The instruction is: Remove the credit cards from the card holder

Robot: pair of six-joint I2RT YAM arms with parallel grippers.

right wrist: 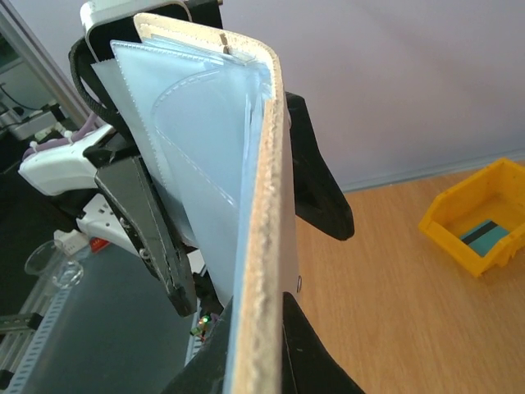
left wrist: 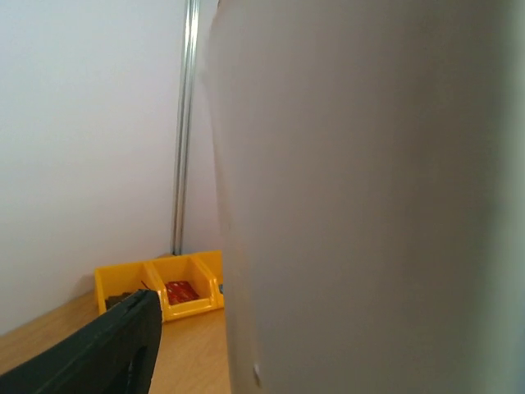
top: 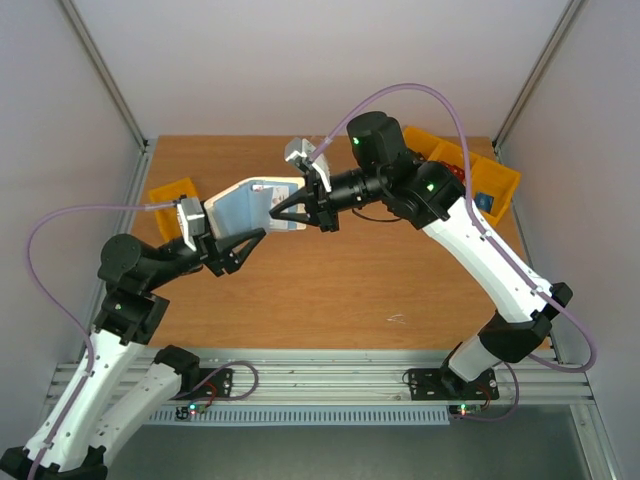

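My right claw (top: 278,213) pinches card holder (top: 240,208) edge; left claw (top: 248,252) wide astride. Holder looks light, floppy; stiff edge safest hold.

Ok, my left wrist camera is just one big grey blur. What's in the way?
Observer: The card holder. It's open and held up above the table.
Operator: Who's holding it?
Observer: The right gripper is shut on its edge.
Operator: And my left one?
Observer: The left gripper is open, with its jaws on either side of the holder.
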